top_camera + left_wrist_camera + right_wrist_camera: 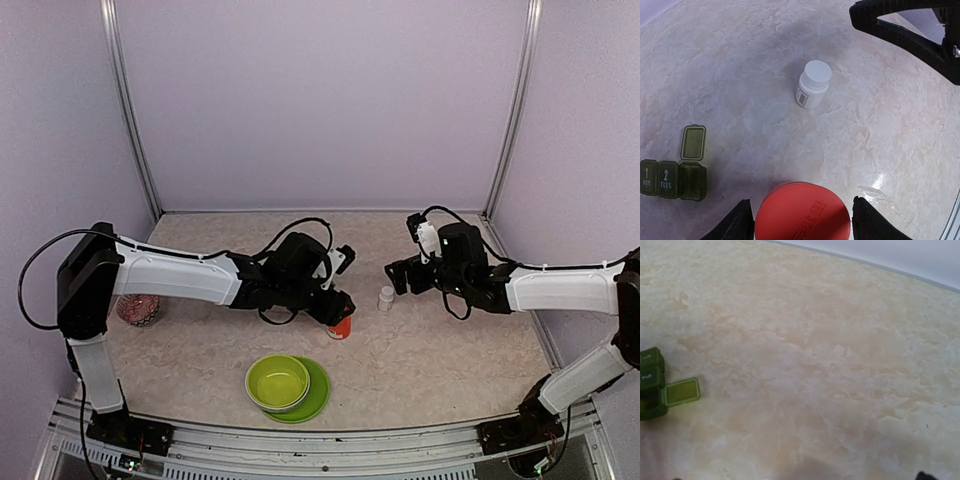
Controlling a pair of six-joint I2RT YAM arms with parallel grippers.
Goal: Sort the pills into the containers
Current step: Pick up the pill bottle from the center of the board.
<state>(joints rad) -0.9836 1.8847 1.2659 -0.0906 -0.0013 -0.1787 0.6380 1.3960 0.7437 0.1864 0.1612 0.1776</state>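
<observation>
The dark green strip box (670,180) lies on the table with its third lid (693,142) flipped open; the other two lids, marked 1 and 2, are shut. It also shows in the right wrist view (651,385) at the left edge. In the top view it is hidden. My left gripper (338,312) is part open around the orange-red bottle (802,212), one finger (740,222) on each side of its lid. A small white bottle (812,85) stands upright beyond it. My right gripper (398,277) is open and empty beside the white bottle (386,298). No pills show.
A lime-green bowl (278,382) sits on a green plate (314,400) near the front edge. A reddish round object (137,309) is at the far left by the left arm. White walls and metal posts enclose the table.
</observation>
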